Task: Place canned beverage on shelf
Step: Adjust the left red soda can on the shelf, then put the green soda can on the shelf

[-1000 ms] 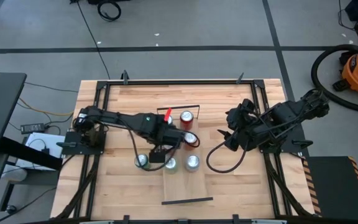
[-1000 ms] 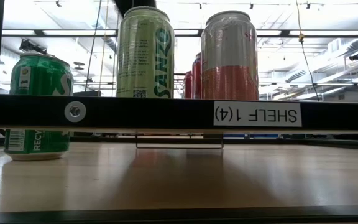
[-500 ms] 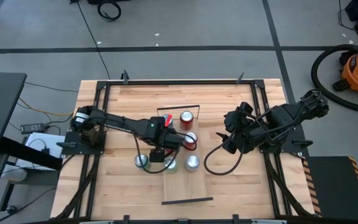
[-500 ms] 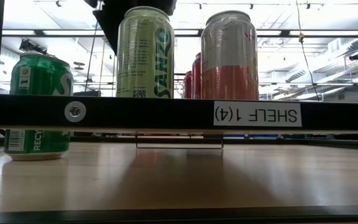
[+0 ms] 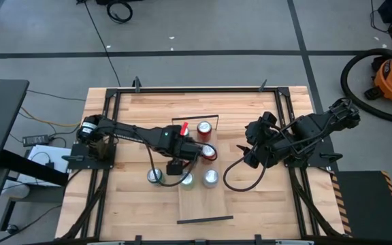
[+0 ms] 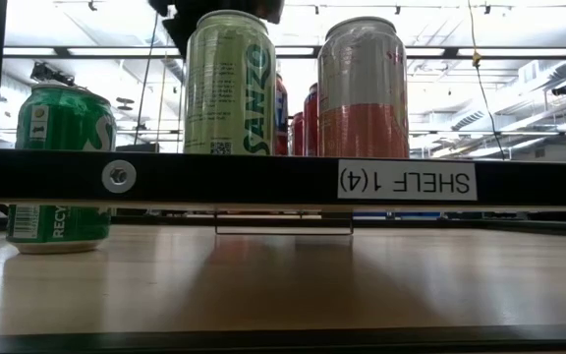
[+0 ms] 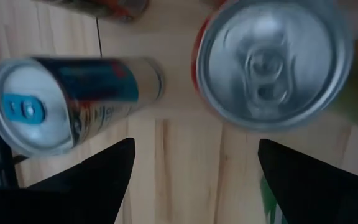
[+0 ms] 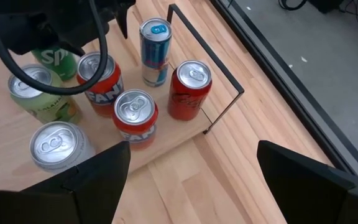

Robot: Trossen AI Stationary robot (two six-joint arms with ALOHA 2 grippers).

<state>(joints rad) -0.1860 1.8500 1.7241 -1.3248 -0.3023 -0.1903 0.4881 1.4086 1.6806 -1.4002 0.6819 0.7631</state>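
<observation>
The shelf [image 5: 203, 201] is a pale board with a black wire rail at each short end. On it stand a red can [image 5: 203, 128], a slim blue can [image 8: 155, 43], two orange cans [image 8: 98, 74] [image 8: 135, 115], a pale green can [image 6: 229, 84] and a silver-pink can [image 6: 364, 88]. A green can [image 5: 155, 175] stands on the tabletop left of the shelf. My left gripper [image 7: 191, 180] is open and empty, pointing down above the shelf between the slim blue can [image 7: 61, 93] and an orange can [image 7: 272, 62]. My right gripper [image 8: 185, 180] is open and empty, right of the shelf.
A black frame [image 5: 182, 88] runs round the slatted tabletop. A black bar labelled "SHELF 1(4)" [image 6: 406, 180] crosses the low view. The near third of the shelf [image 5: 204, 207] is bare wood. Cables trail from both arms onto the table [image 5: 240, 178].
My left gripper has come down a little, near the orange can at mid shelf. In the low view its dark shape above the pale green can now reaches lower, and a red can shows behind that can.
</observation>
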